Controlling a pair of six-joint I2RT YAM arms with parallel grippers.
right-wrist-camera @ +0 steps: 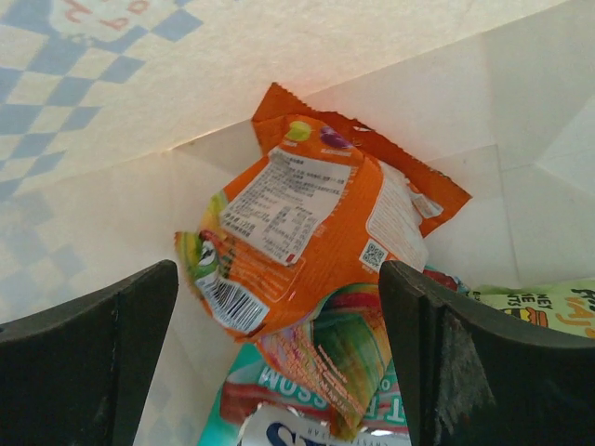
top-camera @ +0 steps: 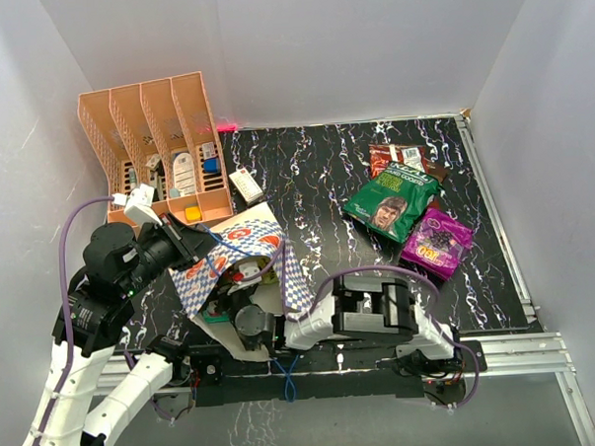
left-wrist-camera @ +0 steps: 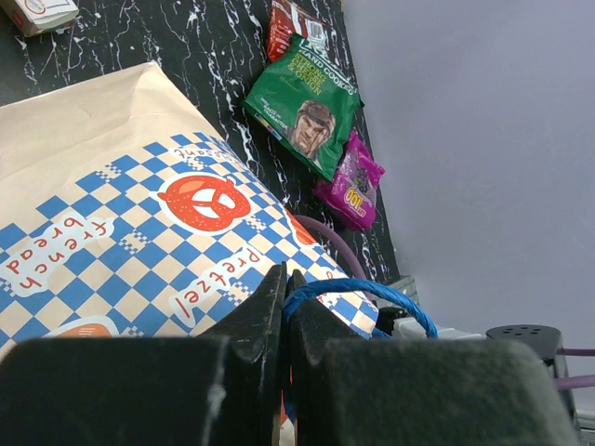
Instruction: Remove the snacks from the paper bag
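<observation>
the orange packet (right-wrist-camera: pixel 316 232) lies inside the paper bag (top-camera: pixel 241 247), on top of a teal packet (right-wrist-camera: pixel 246 395) and other wrappers. the bag lies on its side at the near left of the surface (top-camera: pixel 315 173). the right pincer (right-wrist-camera: pixel 279 279) is in the bag's mouth, spread wide to either side of the orange packet and holding nothing. the foil is slick, crinkled and puffy, so a shallow close could slide off it, drag a neighbour out too, or catch the thin white paper wall. the left pincer (left-wrist-camera: pixel 286 288) is closed tight on the blue cord handle (left-wrist-camera: pixel 372 293). if that thin round cord slips, the soft bag would likely sag shut. the green packet (top-camera: pixel 390 201), purple packet (top-camera: pixel 437 242) and red packet (top-camera: pixel 393 155) lie out on the marbled black surface to the right.
</observation>
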